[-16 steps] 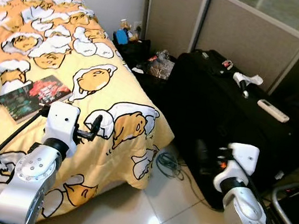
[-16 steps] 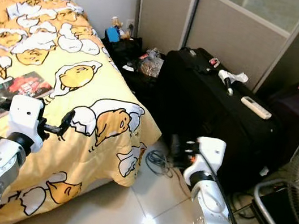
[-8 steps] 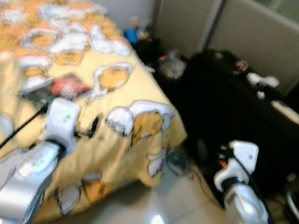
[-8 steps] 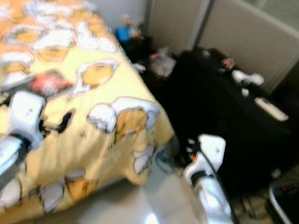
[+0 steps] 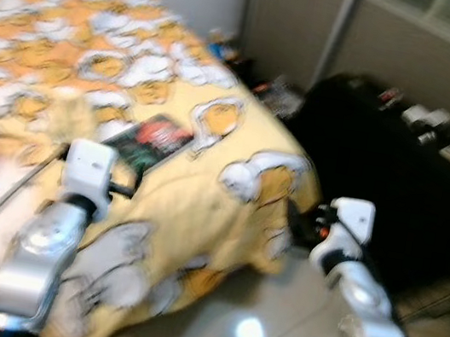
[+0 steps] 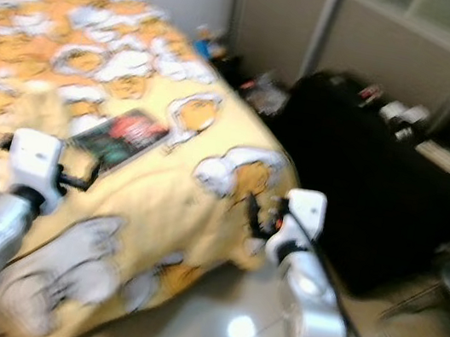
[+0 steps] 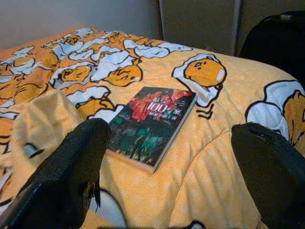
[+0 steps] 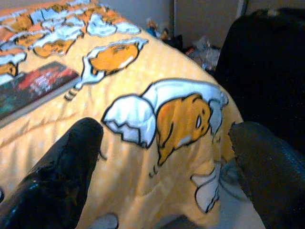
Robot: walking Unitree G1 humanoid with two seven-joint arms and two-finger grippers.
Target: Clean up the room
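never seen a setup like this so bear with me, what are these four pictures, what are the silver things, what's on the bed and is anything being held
This is a walking humanoid robot with two silver arms. The two blurry pictures come from its head cameras, looking down; the blur suits a moving camera. The other two come from cameras on its wrists, looking along each end effector's two black fingers. The left end effector hangs open over the yellow cartoon-egg bedspread, facing a dark paperback book with red cover art lying flat on it. The right end effector is open near the bed's corner, beside a large black suitcase. Nothing is held.
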